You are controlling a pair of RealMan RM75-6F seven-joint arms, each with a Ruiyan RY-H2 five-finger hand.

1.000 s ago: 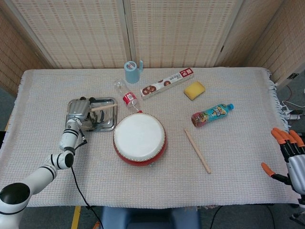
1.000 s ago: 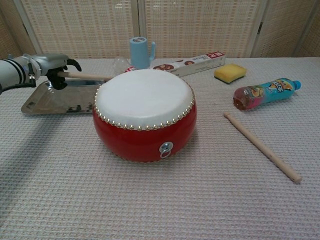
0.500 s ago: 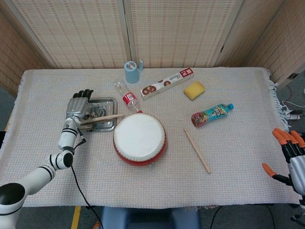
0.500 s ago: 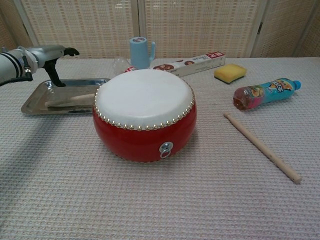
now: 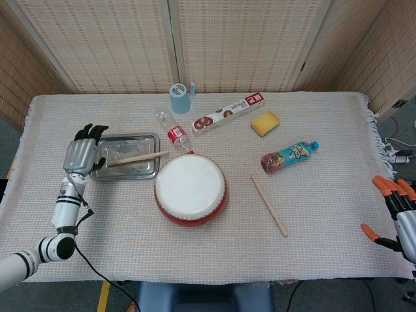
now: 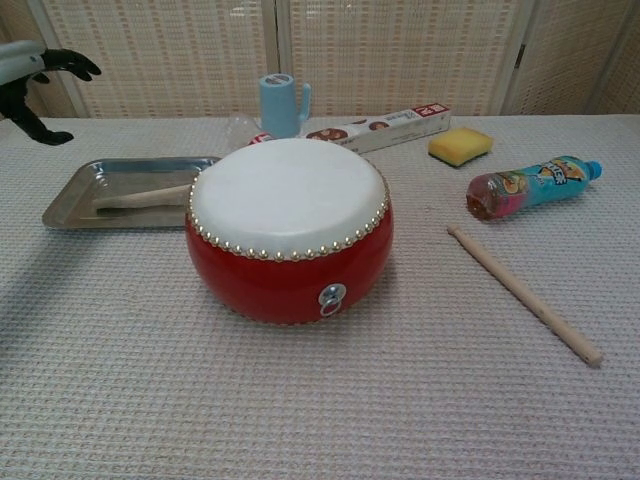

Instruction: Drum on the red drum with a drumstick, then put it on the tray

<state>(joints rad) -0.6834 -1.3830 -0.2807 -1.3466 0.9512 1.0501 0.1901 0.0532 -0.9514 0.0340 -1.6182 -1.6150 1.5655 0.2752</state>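
left robot hand [image 5: 81, 155] hovers open and empty just off the tray's [image 5: 148, 138] outer edge, the drumstick [image 5: 133, 158] lying inside the tray to its right, tip over the rim toward the red drum [image 5: 190, 188], so placement looks done.

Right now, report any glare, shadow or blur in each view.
Head view: even, soft light, all sharp; the tray reflects pale streaks, and the drum casts only a faint shadow. Chest view: the tray's floor mirrors the drumstick dimly; the left robot hand is cut off by the frame's corner.
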